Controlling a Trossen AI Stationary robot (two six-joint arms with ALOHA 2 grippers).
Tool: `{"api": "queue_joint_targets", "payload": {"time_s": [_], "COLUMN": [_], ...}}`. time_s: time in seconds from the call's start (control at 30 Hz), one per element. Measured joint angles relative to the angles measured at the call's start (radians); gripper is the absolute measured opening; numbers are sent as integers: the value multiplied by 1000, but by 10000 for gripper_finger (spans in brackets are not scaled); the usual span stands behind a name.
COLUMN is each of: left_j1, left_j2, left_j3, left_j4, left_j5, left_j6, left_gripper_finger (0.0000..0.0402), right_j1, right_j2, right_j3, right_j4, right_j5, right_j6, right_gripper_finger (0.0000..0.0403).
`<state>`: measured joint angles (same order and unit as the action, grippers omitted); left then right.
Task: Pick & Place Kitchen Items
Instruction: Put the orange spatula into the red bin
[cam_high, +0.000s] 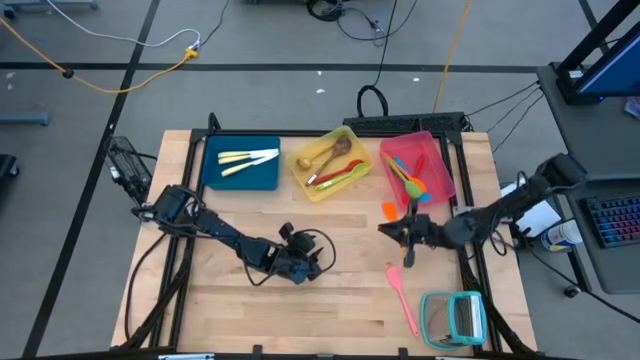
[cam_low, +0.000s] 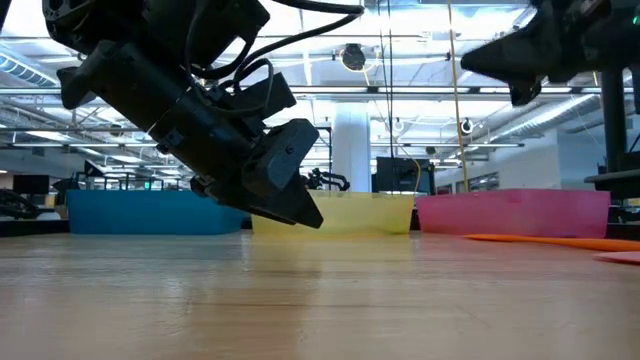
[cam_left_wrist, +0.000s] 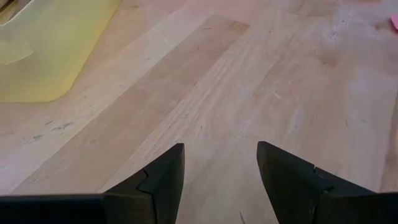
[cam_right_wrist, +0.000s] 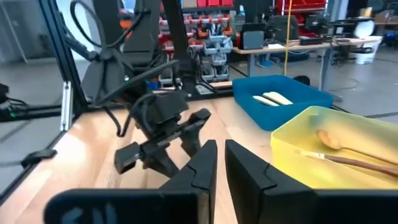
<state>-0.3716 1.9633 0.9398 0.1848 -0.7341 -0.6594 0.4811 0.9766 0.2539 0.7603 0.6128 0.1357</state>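
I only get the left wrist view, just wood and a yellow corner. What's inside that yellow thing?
Observer: The yellow tray holds a wooden spoon.
Operator: Where's the other arm?
Observer: The right gripper hangs over the table, close to the pink tray.
Operator: Is any stuff lying outside the trays?
Observer: A pink spatula lies on the wood beside the teal rack.

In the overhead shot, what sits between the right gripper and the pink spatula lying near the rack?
Nothing: in the high view only bare table separates the right gripper from the pink spatula.
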Motion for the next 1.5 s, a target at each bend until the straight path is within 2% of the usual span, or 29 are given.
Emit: {"api": "queue_joint_targets", "payload": {"time_s": [0.1,0.23,0.43,0.57,0.77,0.83,1.07,1.3,1.4,1.5], "left_j1": [9,22,31,31,31,32,32,32,32,32], "left_j2": [0,0,0,0,0,0,0,0,0,0], "left_j3": [0,0,0,0,0,0,0,0,0,0], "left_j4": [1,4,7,7,7,8,9,18,25,28], "left_j5": [0,0,1,1,1,1,2,2,2,3], "left_j6": [0,0,0,0,31,32,31,28,28,27], "left_gripper_finger": [207,207,207,207,207,207,207,207,207,207], "right_j1": [61,114,160,168,166,165,134,107,109,111], "right_j2": [68,166,258,299,407,442,544,555,537,509], "right_j3": [72,145,188,188,188,188,189,189,188,167], "right_j4": [-51,-54,-72,-95,-82,-76,-3,-47,-58,-75], "right_j5": [84,123,113,16,16,28,259,327,408,435], "right_j6": [-2,-18,-1,-8,204,224,231,269,252,188], "right_gripper_finger": [23,24,24,24,24,25,51,98,104,104]}}
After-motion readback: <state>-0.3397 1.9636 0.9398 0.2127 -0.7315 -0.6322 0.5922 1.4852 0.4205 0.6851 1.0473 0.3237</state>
